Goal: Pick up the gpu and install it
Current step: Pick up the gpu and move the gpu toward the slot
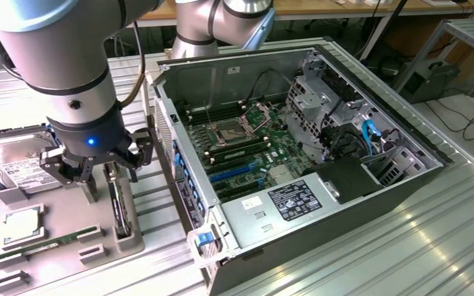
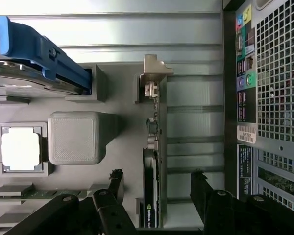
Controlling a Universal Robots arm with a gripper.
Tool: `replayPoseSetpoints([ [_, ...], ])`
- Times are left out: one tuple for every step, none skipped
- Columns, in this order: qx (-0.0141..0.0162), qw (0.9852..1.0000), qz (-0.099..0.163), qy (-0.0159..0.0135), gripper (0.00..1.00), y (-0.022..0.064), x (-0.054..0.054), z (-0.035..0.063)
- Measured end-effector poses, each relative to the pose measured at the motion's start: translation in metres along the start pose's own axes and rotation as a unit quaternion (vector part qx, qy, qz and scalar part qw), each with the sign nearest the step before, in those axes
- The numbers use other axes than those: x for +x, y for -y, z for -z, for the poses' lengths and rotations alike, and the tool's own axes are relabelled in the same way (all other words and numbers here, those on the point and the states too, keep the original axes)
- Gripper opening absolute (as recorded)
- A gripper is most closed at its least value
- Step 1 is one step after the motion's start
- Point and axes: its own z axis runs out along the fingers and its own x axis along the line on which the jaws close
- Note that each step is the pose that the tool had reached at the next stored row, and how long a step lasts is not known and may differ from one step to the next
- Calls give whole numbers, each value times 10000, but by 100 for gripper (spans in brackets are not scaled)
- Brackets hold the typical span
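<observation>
Gripper [image 2: 157, 178] jaws wide and empty, poised over the gpu [image 2: 151, 196], which stands on edge in the grey tray [image 2: 122, 147]. In the exterior view the card's long axis runs near-to-far. One finger sits either side of its thin width, both apart from it.

hard drive [image 1: 10, 161] | CPU [image 1: 23, 226] | RAM stick [image 1: 46, 245] | all on grey tray [image 1: 64, 213]
</observation>
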Motion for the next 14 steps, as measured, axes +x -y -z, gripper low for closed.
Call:
replayPoseSetpoints([
  [0,10000,0,0,66,1,1,-17],
  [0,10000,0,0,66,1,1,-36],
  [0,10000,-1,0,66,2,2,-54],
  [0,10000,0,0,66,2,2,-71],
  [0,10000,-1,0,66,4,3,-90],
  [1,10000,-1,0,66,12,4,-106],
  [0,10000,1,0,66,21,4,-125],
  [0,10000,2,0,66,27,5,-151],
  [0,10000,5,0,66,31,5,-167],
  [0,10000,14,0,66,38,6,-189],
  [0,10000,19,-1,66,44,8,-203],
  [1,10000,26,-2,66,56,12,-224],
  [0,10000,30,-2,66,66,16,-240],
  [-1,10000,30,-1,66,74,22,-260],
])
